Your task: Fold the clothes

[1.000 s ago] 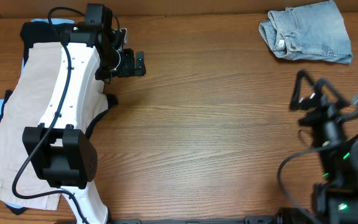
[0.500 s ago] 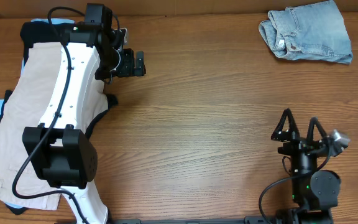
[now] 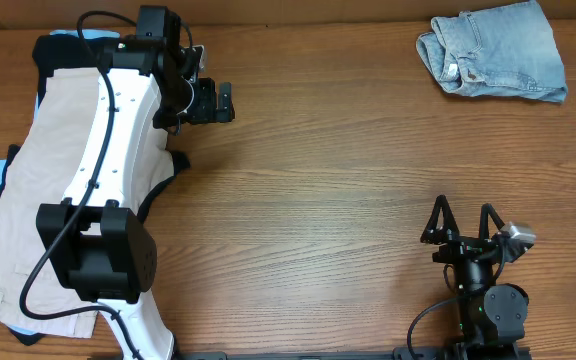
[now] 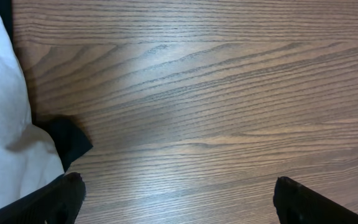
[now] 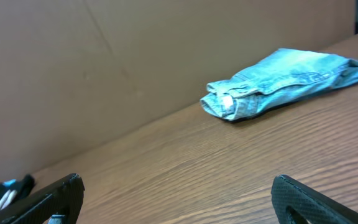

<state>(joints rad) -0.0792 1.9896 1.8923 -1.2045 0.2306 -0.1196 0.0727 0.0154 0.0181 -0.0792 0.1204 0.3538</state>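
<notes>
Faded light-blue denim shorts [image 3: 496, 50] lie folded in a compact bundle at the far right corner of the counter [image 3: 318, 200]. Beige shorts [image 3: 28, 200] top a pile at the left edge. The left gripper [image 3: 228, 103] and right gripper [image 3: 461, 212] both have their fingers spread.

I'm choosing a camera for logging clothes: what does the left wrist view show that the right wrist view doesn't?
Only left wrist: close-up pale fabric and a black garment corner at the frame's left edge. Only right wrist: the folded denim shorts before a brown wall. Both: the wooden table, and an open, empty end effector of its own, the left end effector or the right end effector.
</notes>
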